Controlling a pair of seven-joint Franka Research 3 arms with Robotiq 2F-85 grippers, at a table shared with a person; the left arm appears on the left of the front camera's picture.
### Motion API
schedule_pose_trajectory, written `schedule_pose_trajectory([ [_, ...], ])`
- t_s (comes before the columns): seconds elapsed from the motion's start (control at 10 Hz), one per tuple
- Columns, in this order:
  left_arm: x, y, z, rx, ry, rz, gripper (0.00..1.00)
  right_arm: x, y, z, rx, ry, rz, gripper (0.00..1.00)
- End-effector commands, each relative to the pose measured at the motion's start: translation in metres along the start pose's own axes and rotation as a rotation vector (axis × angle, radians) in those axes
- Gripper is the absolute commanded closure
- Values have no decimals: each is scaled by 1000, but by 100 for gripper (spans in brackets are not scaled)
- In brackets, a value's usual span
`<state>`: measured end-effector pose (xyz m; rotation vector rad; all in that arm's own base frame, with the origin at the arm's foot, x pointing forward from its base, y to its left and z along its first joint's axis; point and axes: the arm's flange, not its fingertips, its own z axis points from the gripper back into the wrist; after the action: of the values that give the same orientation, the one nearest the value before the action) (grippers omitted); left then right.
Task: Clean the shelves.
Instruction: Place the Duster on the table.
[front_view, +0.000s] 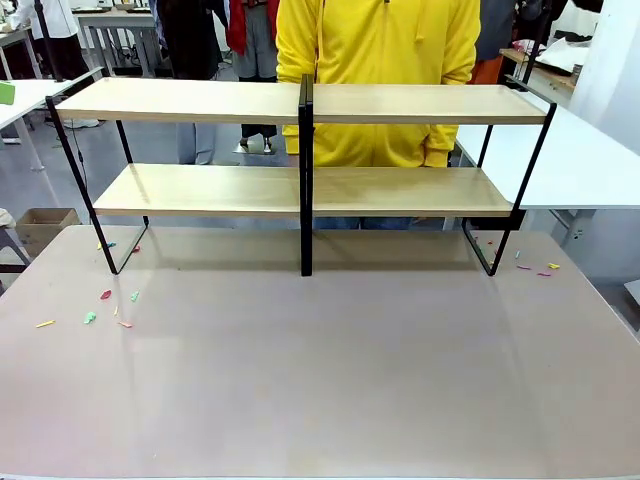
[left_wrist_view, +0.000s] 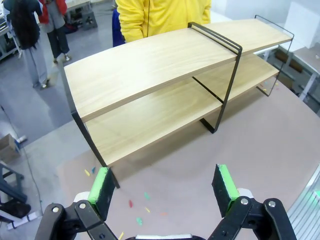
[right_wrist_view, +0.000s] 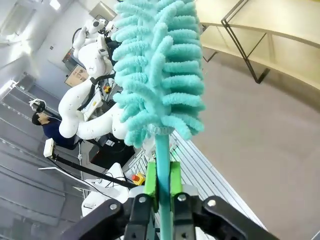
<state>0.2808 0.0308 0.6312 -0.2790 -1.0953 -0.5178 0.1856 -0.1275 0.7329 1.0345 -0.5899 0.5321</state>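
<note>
We see the shelves standing across the far half of the bench, two light-wood boards one above the other in a thin black frame, with the black centre post resting on the bench surface. Both boards look bare. A person in a yellow top stands just behind the shelves at the far side.

Small coloured scraps lie scattered on the bench near the shelves' left foot, and a few more scraps lie by the right foot.

In the left wrist view, our left gripper hangs above the bench with its green-padded fingers spread wide apart and nothing between them; the shelves sit beyond it, and scraps dot the bench below.

In the right wrist view, our right gripper has its fingers pressed closed on the thin teal handle of a fluffy teal duster, whose head rises upward from the fingers. A part of the shelves shows at the upper right, well apart from the duster.
</note>
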Motion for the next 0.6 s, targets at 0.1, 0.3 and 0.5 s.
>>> schedule_pose_trajectory([
  [0.1, 0, -1, -1, 9, 2, 8, 0, 2, 0, 2, 17, -16, 33, 88],
  [0.3, 0, -1, -1, 9, 2, 8, 0, 2, 0, 2, 17, -16, 33, 88],
  [0.5, 0, -1, -1, 9, 2, 8, 0, 2, 0, 2, 17, -16, 33, 88],
])
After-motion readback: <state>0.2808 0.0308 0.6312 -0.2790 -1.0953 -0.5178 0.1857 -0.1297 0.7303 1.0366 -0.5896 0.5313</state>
